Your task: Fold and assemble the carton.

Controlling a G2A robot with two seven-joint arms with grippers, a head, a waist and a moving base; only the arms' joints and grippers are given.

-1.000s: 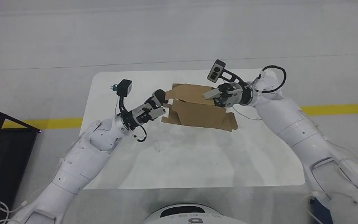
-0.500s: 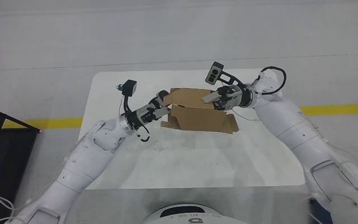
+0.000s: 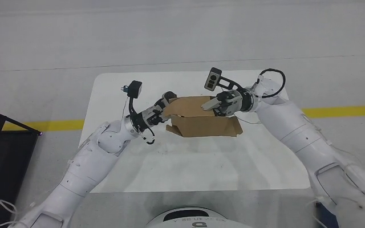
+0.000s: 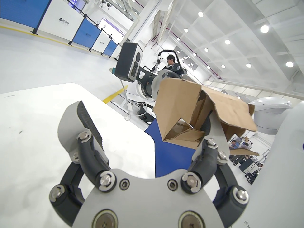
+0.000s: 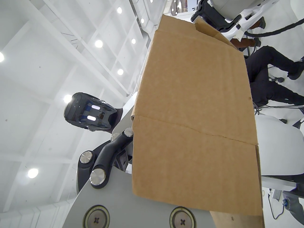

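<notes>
The brown carton [image 3: 201,117] is held partly opened into a box shape above the middle of the white table [image 3: 171,165]. My right gripper [image 3: 218,105] is at the carton's top panel near its far right corner, shut on the cardboard. That panel [image 5: 194,119] covers most of the right wrist view, with one finger [image 5: 111,148] beside its edge. My left gripper [image 3: 166,106] is at the carton's left open end [image 4: 175,110] and is open. One of its fingers [image 4: 90,124] hangs free over the table; the other is tucked under a flap there.
The table's near half and its left side are bare white surface. A black object [image 3: 11,148] stands on the floor off the table's left edge. A yellow line [image 3: 57,124] runs across the floor behind.
The carton was already partly opened and has only shifted a little. My right gripper has drawn the top panel leftward, and my left gripper has closed in on the left end.
</notes>
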